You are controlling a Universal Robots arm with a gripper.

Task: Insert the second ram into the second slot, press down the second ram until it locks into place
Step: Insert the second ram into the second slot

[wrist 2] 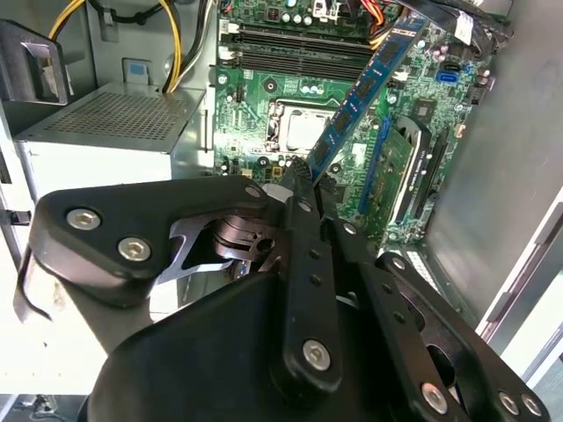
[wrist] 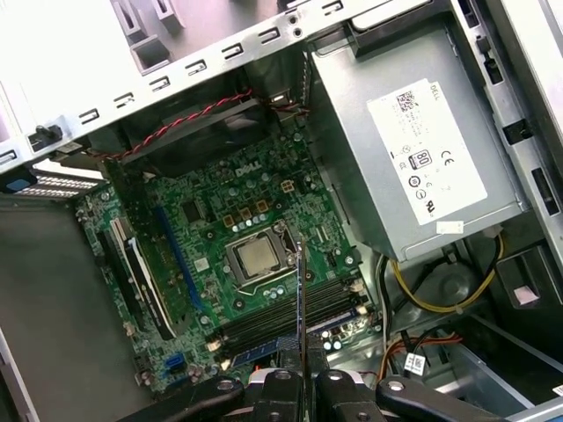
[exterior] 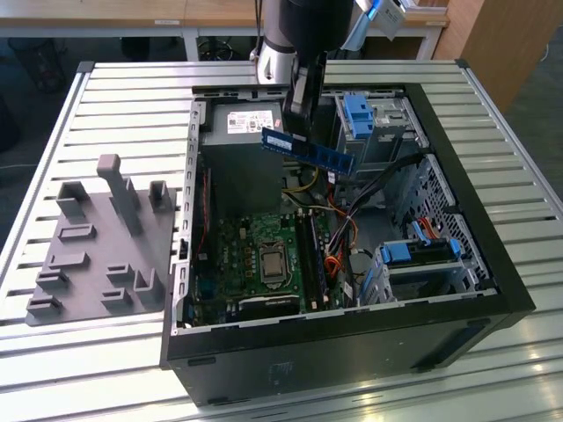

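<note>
The gripper [exterior: 296, 130] is clamped near the middle of the blue second ram [exterior: 311, 150], holding it in the air above the motherboard [exterior: 255, 255] inside the open computer case [exterior: 334, 360].

The arm [exterior: 295, 31] points down, its pincer [exterior: 296, 125] pinched closed.

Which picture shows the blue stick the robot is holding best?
The exterior view: the second ram shows full length, side-on, held by the gripper. The second wrist view shows it slanting away; the first wrist view shows its thin edge.

Robot lab: slatted workbench [exterior: 132, 97], desks [exterior: 97, 13]
</note>
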